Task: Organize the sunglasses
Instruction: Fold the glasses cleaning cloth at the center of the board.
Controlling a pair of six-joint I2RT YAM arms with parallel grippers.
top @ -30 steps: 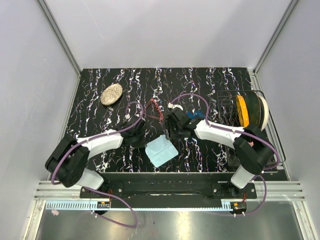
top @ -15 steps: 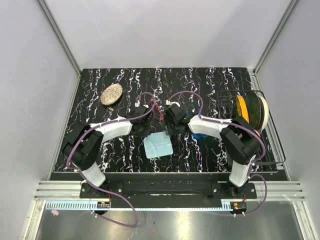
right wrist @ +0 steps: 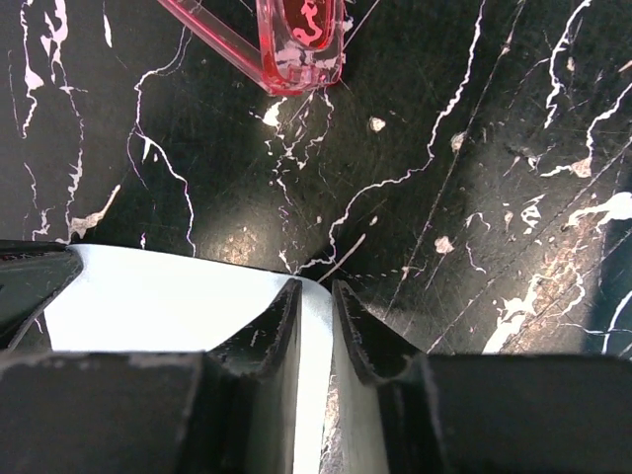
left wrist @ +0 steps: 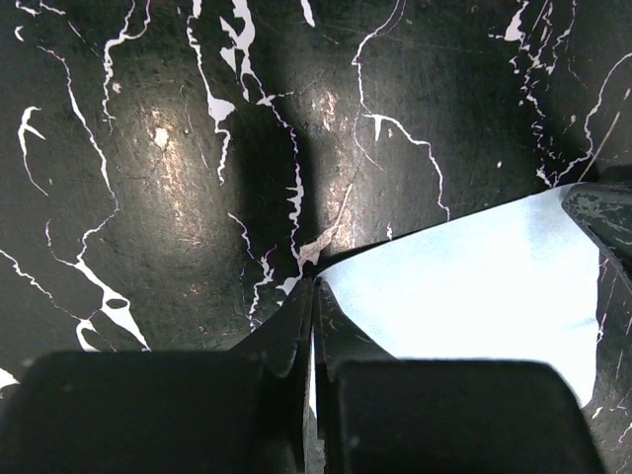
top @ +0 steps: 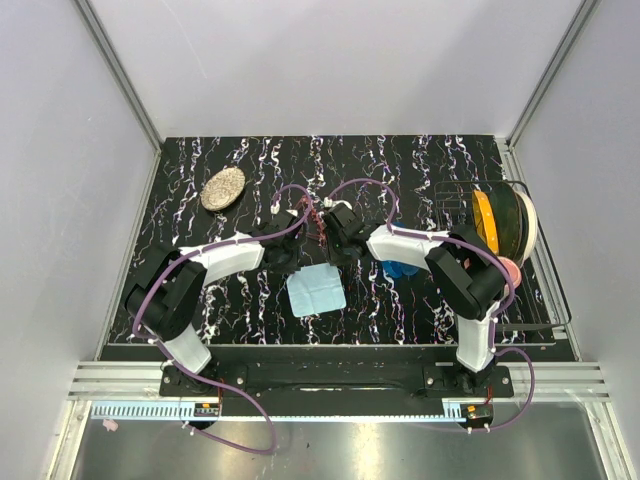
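Note:
The sunglasses (top: pixel 316 220), with a thin red frame and pink lenses, lie on the black marbled table just beyond both grippers; one lens end (right wrist: pixel 296 49) shows at the top of the right wrist view. A light blue cloth (top: pixel 316 290) lies flat in front of them. My left gripper (top: pixel 287 258) is shut on the cloth's left far corner (left wrist: pixel 314 281). My right gripper (top: pixel 335 255) is at the right far corner. Its jaws stand narrowly open (right wrist: pixel 316 288) with the cloth's edge (right wrist: pixel 168 296) between them. A blue case (top: pixel 405 268) lies partly hidden under the right arm.
A speckled beige oval object (top: pixel 222 188) lies at the back left. A wire rack (top: pixel 455 205) with yellow, dark and white plates (top: pixel 495 222) stands at the right edge. Grey walls enclose the table on three sides.
Both arms swung in towards the cloth's far corners, and the cloth shifted slightly left and back. The right gripper's jaws have narrowed around its corner.

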